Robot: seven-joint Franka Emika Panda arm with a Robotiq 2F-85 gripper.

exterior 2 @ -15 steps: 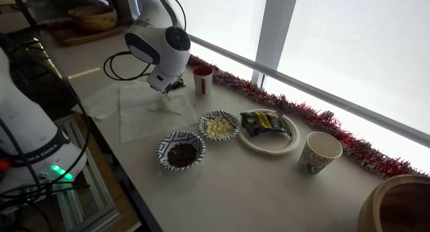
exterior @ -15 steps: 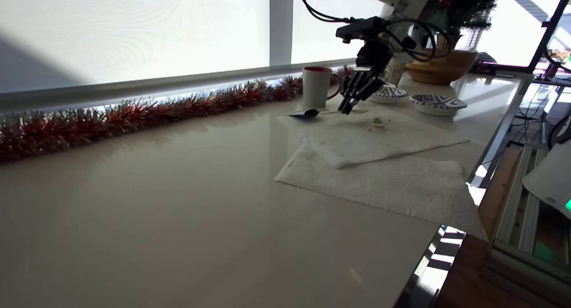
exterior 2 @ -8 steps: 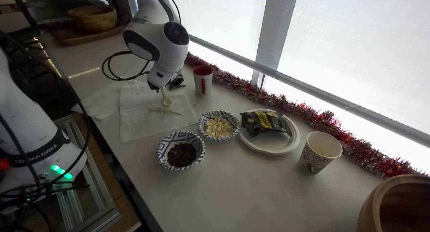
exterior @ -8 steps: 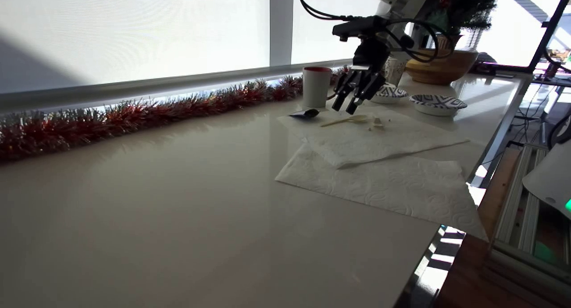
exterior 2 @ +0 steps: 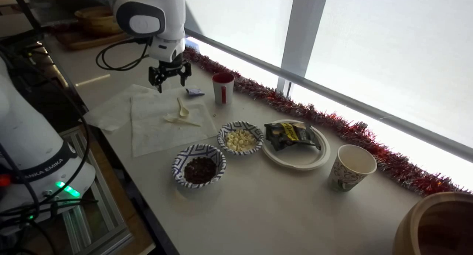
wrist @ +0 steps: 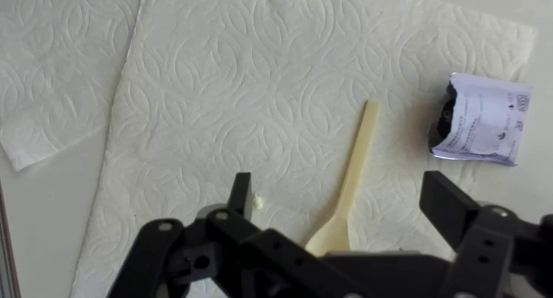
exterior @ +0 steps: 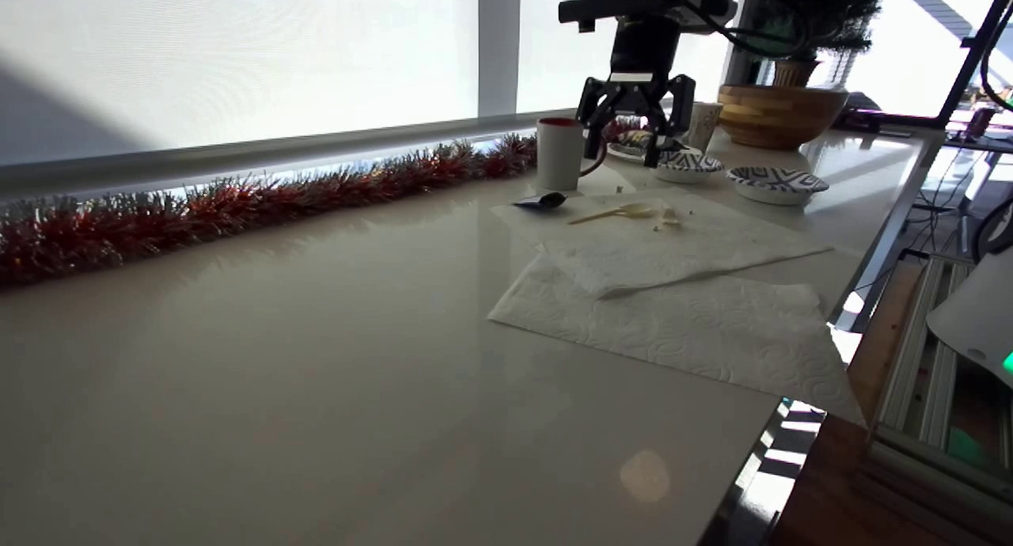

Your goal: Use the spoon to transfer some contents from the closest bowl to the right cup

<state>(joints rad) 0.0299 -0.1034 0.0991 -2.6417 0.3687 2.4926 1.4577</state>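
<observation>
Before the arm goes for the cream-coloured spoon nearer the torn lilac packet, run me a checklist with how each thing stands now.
1. Black two-finger gripper open, holding nothing: ok.
2. Cream-coloured spoon showing between the open jaws in the wrist view: ok.
3. Gripper down at that spoon: not ok; it hovers above the white embossed paper towel.
4. Second cream-coloured spoon clear of it: cannot tell; the two lie very close.
5. Round blue-and-white patterned bowl stocked with dark pieces: ok.
6. White swirl-patterned paper cup upright: ok.

Spoon (wrist: 357, 162) down, hand (exterior: 622, 158) higher, jaws wide apart.
</observation>
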